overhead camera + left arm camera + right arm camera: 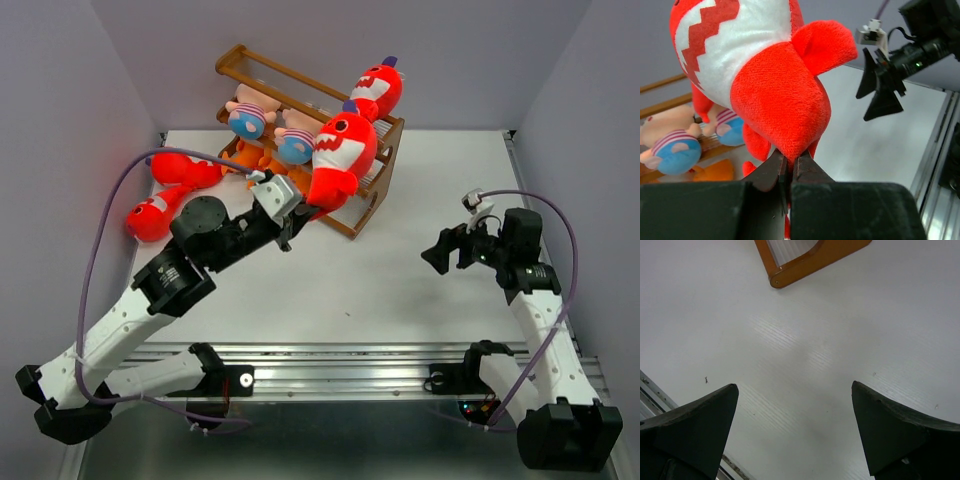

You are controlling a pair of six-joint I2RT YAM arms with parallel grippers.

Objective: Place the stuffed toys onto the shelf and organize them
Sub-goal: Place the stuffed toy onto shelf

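Left tool [296, 212] clenched on the tail end of a red shark [342, 158], its two fingers [771, 172] pinching only a small fold of plush at the base of the body. The low grip leaves the bulk of the toy clear of the tool, which would probably let the shark be set on a rail without the fingers fouling the bars. The shark stands upright, with its toothy white front turned outward, at the right front of the shelf [372, 208]. Whether it already bears on a tier cannot be told from above. A second red shark [378, 90] sits at the top right of the shelf, and two pink toys [248, 115] with blue bottoms and striped bands lie on the left half, with orange toys [255, 157] just below them. The top tier left of the second shark therefore appears to be the open place for the held shark. Two red toys [152, 215] lie on the counter [400, 290] to the left of the shelf, not yet shelved. Right tool [442, 250] released, fingers spread wide and holding nothing, hanging over bare counter well apart from the shelf. This is judged a waiting posture that keeps it out of the left arm's way.
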